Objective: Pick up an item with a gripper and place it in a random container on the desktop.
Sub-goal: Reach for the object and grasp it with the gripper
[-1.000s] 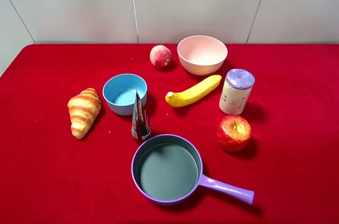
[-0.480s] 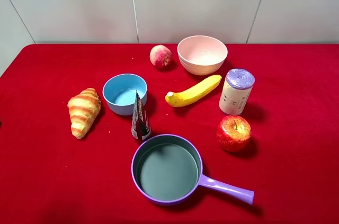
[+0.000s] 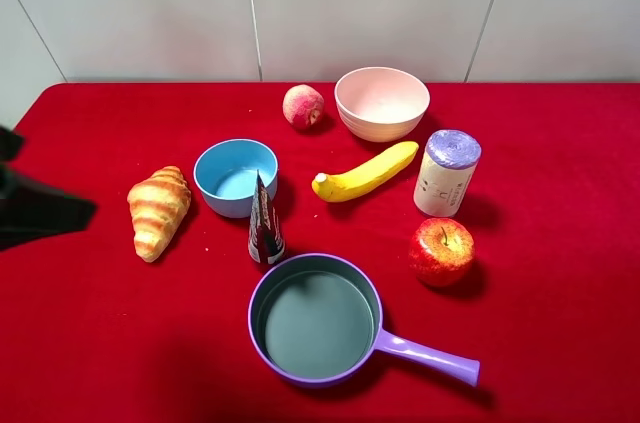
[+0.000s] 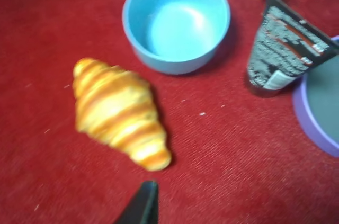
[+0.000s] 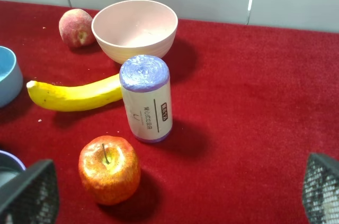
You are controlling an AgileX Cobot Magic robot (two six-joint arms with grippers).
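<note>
The apple rests upright, stem uppermost, on the red desktop, right of the surface centre and somewhat nearer the front edge than the far edge. No gripper touches it.

Just behind the apple, toward the far edge, a white roll with a purple top stands on end, near the apple but apart from it. In front of the apple, the handle of a purple pan points toward the front right corner. The pan sits near the middle of the front edge and holds nothing.

A banana lies between the roll and a blue bowl. The pale pink bowl stands near the middle of the far edge, empty, with a peach just beside it. A dark tube stands on its cap between the blue bowl and the pan. A croissant lies toward the left edge.

Right gripper: jaws spread wide and holding nothing. Its wrist view shows the two mesh-textured fingertips well apart, with the apple in front of them, nearer one fingertip.

Left gripper: a dark shape at the left edge, short of the croissant. Its wrist view shows a single black finger near the croissant, not touching it. Its jaw spacing cannot be determined.
</note>
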